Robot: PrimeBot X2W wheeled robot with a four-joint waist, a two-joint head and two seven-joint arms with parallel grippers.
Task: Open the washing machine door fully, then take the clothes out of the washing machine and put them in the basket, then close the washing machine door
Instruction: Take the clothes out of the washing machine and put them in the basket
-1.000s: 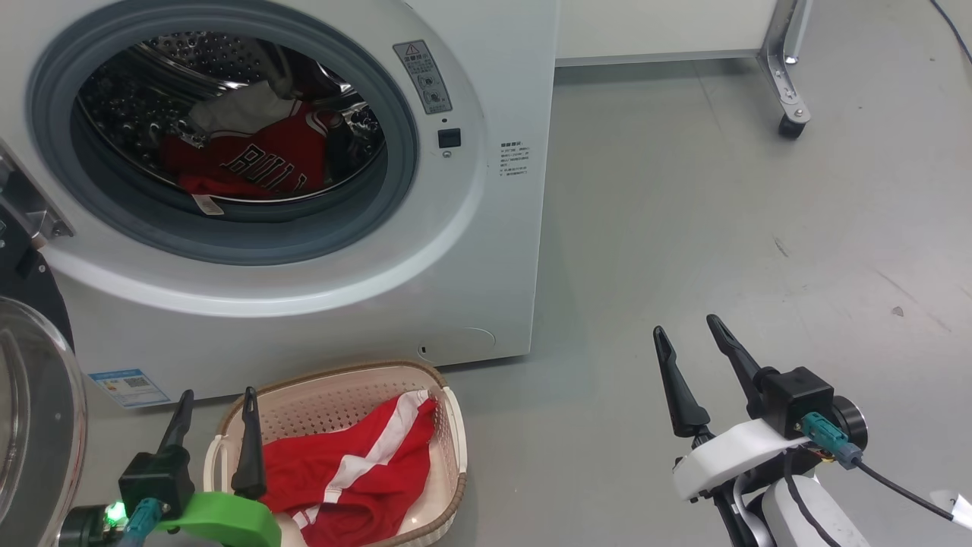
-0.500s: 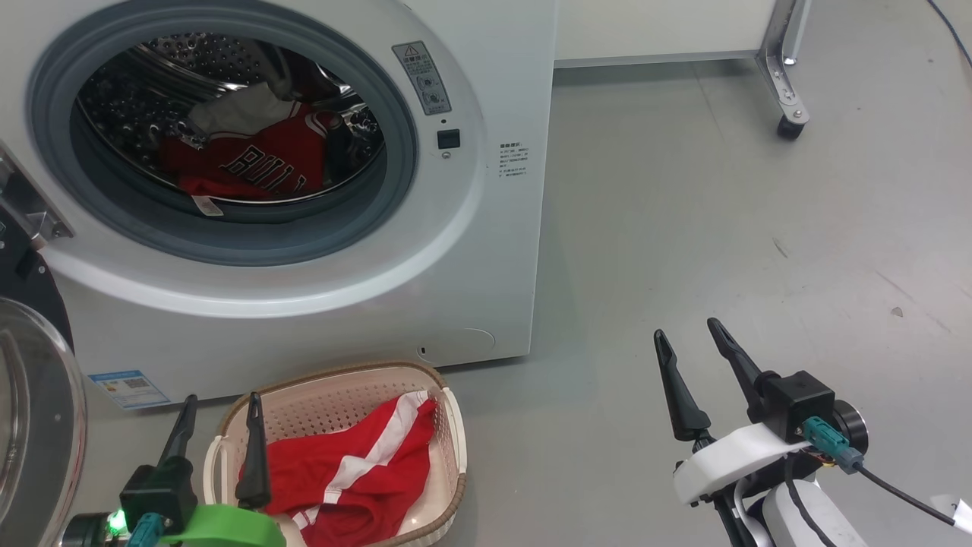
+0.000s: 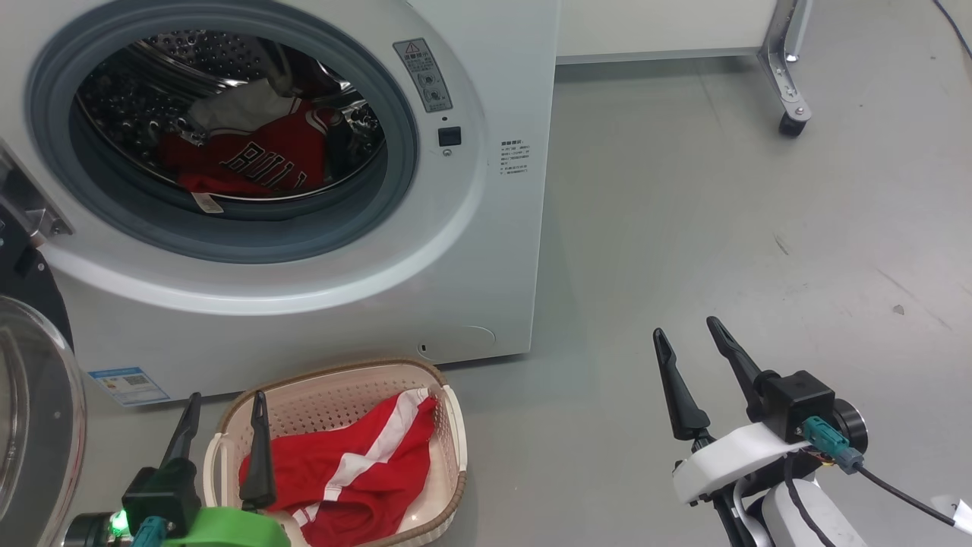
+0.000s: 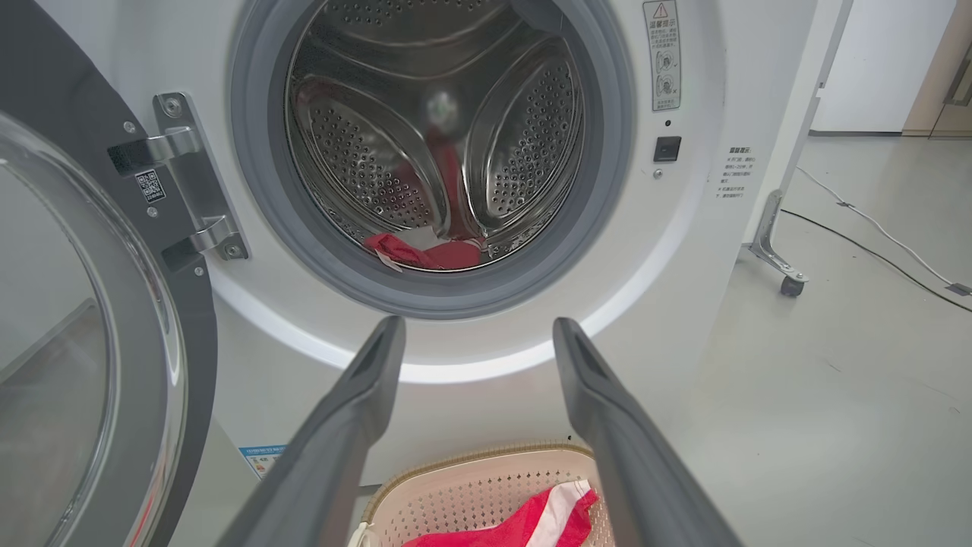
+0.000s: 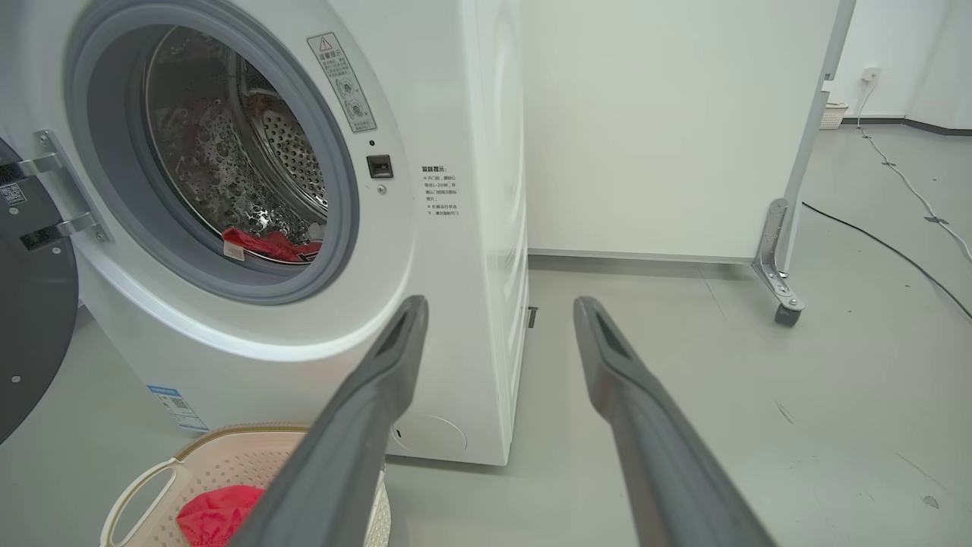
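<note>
Where the large white front-loading washing machine (image 3: 486, 251) stands, its round, black-rimmed glass door (image 3: 23, 410) hangs swung open at the left. The cream perforated plastic basket (image 3: 357, 370) sits on the floor just before the machine. Red "BULLS" jersey (image 3: 266, 156): in the steel drum. Red white-striped shorts (image 3: 342, 471): in the basket. Left gripper (image 3: 227, 395), at the basket's near left edge, and right gripper (image 3: 685, 327), over bare floor: fingers spread wide, both empty.

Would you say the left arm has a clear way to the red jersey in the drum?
Probably yes: the washing machine door is swung wide aside, the left tool is open and empty, aimed at the unblocked drum mouth where the jersey lies; the basket sits low beneath.
</note>
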